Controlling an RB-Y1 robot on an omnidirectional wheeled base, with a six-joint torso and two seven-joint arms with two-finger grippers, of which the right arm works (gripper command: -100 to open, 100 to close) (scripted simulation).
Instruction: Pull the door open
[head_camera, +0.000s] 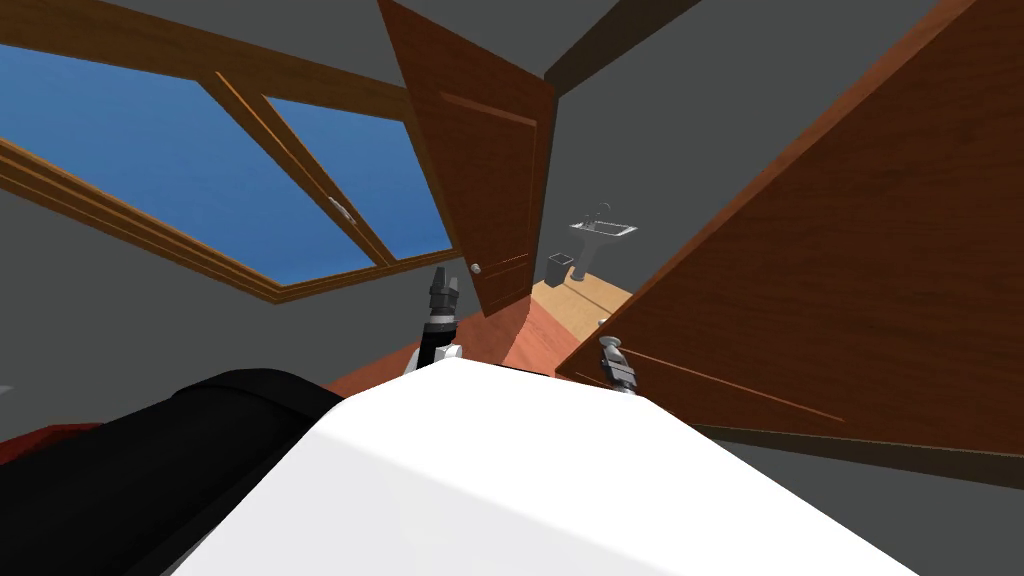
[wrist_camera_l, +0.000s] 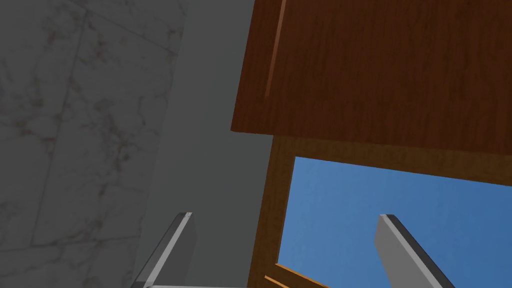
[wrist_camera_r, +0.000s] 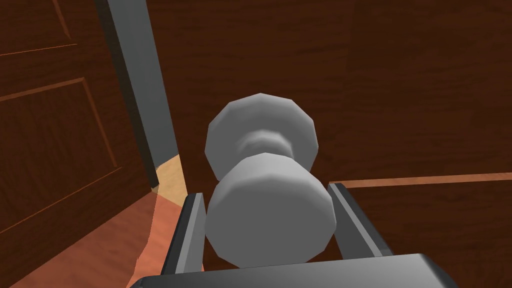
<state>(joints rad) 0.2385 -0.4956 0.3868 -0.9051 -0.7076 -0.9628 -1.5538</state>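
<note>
Door (head_camera: 850, 250) knob (wrist_camera_r: 270, 220) clamped in right gripper (wrist_camera_r: 266, 192).
Squeeze firmly, draw toward 6 o'clock along the hinge arc; left gripper (wrist_camera_l: 285, 217), at 11 o'clock, stands wide apart.

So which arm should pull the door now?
Right. The right gripper is shut on the knob of the door, fingers pressing its sides. The left gripper is open, aimed at a window, holding nothing.
</note>
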